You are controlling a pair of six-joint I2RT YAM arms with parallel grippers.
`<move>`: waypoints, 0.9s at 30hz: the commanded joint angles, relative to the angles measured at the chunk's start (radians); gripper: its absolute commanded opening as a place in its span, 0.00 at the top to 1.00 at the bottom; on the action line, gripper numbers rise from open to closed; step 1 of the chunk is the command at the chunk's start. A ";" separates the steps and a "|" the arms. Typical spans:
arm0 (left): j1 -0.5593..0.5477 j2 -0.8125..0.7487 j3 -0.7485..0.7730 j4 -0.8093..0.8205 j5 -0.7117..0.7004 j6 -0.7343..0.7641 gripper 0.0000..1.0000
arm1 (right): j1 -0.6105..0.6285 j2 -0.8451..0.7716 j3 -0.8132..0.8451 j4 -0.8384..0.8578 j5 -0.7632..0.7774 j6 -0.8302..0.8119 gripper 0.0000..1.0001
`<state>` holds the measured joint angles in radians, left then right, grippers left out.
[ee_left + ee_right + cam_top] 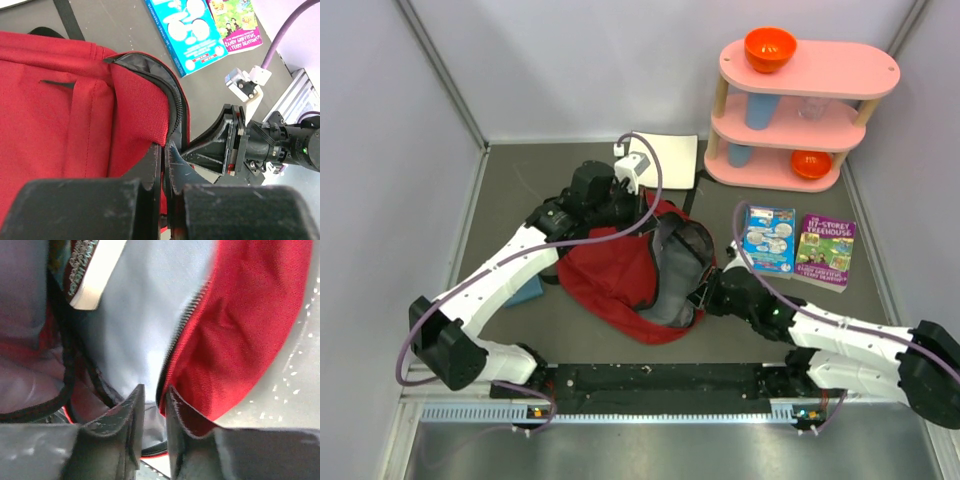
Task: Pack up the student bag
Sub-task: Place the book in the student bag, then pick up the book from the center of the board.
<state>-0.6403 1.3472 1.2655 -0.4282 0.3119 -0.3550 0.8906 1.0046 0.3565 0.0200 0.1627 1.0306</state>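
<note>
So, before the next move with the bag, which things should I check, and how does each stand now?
1. Left gripper shut on the student bag's rim: ok.
2. Right gripper shut on the rim: ok.
3. Bag mouth open: ok.
4. Blue book and purple book packed: not ok, both on the table.
5. A gripper free for a book: not ok.
6. Room inside: cannot tell.

Left arm, right arm had white shells, black joints. Purple cable ran along each. Fingers were black, scuffed.
</note>
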 commanded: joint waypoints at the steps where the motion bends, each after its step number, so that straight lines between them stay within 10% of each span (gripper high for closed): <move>1: 0.005 0.013 0.069 -0.018 0.056 0.059 0.93 | 0.034 -0.050 0.108 -0.073 0.046 -0.041 0.62; 2: 0.005 0.012 0.066 -0.020 0.081 0.059 0.83 | 0.034 -0.079 0.114 -0.165 0.116 -0.046 0.39; 5: 0.005 -0.026 0.031 0.009 0.081 0.033 0.65 | 0.030 -0.254 0.140 -0.294 0.277 -0.081 0.19; 9: 0.005 -0.124 -0.005 0.092 0.065 -0.022 0.22 | -0.080 -0.409 0.159 -0.448 0.351 -0.182 0.16; 13: 0.005 -0.157 0.008 0.192 0.085 -0.073 0.05 | -0.371 -0.433 0.188 -0.486 0.192 -0.262 0.16; 18: -0.005 -0.018 0.023 0.372 0.170 -0.153 0.01 | -0.753 -0.266 0.257 -0.470 -0.093 -0.374 0.14; 27: -0.104 0.363 0.195 0.480 0.105 -0.237 0.01 | -0.940 0.028 0.380 -0.385 -0.173 -0.463 0.12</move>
<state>-0.7136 1.6020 1.3769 -0.0483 0.4229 -0.5304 -0.0051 1.0035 0.6800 -0.4255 0.0246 0.6281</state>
